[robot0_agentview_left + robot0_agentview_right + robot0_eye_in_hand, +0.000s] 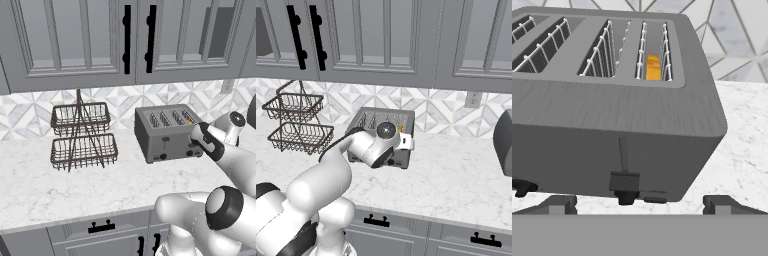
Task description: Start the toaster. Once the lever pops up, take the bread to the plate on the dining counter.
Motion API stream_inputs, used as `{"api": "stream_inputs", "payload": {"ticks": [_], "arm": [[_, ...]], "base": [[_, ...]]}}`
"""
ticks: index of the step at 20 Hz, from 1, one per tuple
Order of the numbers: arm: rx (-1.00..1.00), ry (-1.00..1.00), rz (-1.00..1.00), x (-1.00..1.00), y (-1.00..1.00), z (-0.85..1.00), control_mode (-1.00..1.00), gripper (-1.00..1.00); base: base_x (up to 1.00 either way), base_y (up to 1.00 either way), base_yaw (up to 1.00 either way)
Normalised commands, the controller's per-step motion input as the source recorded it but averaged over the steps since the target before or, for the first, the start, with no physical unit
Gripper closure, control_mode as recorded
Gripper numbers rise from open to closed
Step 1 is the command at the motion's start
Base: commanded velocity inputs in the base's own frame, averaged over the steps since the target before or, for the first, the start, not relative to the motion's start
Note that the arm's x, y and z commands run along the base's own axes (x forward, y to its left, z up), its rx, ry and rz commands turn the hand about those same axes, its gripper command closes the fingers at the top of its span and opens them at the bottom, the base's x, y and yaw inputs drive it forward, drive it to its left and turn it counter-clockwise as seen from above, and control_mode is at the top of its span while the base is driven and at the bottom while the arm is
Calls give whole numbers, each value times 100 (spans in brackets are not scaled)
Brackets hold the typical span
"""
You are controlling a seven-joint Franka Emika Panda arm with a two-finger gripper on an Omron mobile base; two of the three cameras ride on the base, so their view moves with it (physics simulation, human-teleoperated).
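Observation:
The dark grey toaster [612, 125] stands on the marble worktop against the tiled wall, also seen as the toaster [167, 132] and the toaster [387, 119], where my arm partly covers it. The bread [653, 67], a small golden-orange slice, sits down in the rightmost slot; it shows as an orange speck, the bread [189, 119]. My gripper [641, 204] is open, its fingertips [559, 204] wide apart, close in front of the toaster's long face at its right end. The black lever [624, 180] sits at the low end of its slot, between my fingers' lines. The plate and dining counter are out of view.
A two-tier wire basket rack [82, 135] stands left of the toaster. A dark rounded appliance [504, 142] is at the far right of the worktop [60, 185]. Grey wall cabinets [75, 40] hang above, and drawers run below the worktop's front edge.

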Motion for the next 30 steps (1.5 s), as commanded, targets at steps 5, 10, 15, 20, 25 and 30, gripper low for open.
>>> {"api": "stream_inputs", "payload": {"ticks": [5, 10, 15, 20, 25, 30], "arm": [[0, 0, 0, 0, 0, 0, -100, -100], [0, 0, 0, 0, 0, 0, -100, -100], [0, 0, 0, 0, 0, 0, -100, -100], [0, 0, 0, 0, 0, 0, -100, -100], [0, 0, 0, 0, 0, 0, -100, -100], [0, 0, 0, 0, 0, 0, -100, -100]], "base": [[0, 0, 0], [0, 0, 0], [0, 0, 0], [0, 0, 0], [0, 0, 0], [0, 0, 0]]}}
